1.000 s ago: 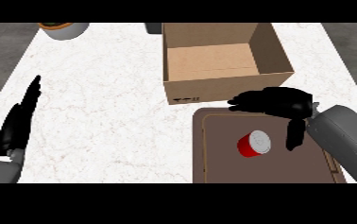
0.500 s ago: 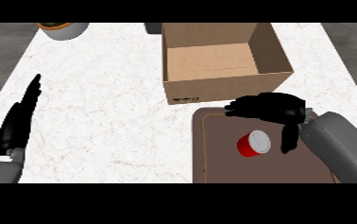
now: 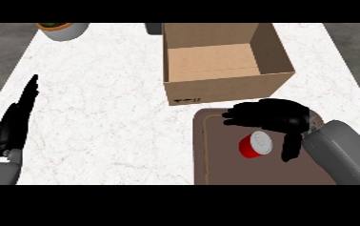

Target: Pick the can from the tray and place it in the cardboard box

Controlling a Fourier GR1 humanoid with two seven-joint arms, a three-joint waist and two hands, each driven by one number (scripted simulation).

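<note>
The can (image 3: 255, 145), red with a pale top, lies tilted on the brown tray (image 3: 211, 153), near the tray's middle and not yet lifted. Over the last second the right robot hand (image 3: 271, 115) has slid leftward and closer over the tray, so that its palm and outstretched fingers now hang just beyond the can's far side, while the thumb (image 3: 289, 148) drops down on the can's right. The can sits in the gap between thumb and fingers; whether anything touches it cannot be told from this view. The fingers are spread and relaxed rather than curled, so nothing is held. My reading is that the approach is nearly done and the closing of the hand round the can comes next.

The cardboard box (image 3: 224, 58) stands open just behind the tray, its walls up and its floor bare, with nothing inside. The tray holds only the can. A bowl (image 3: 63, 29) with something dark in it sits at the far left corner of the white marbled surface (image 3: 98, 106).

The left robot hand (image 3: 17, 120) rests open at the left edge, fingers straight and pointing up.
</note>
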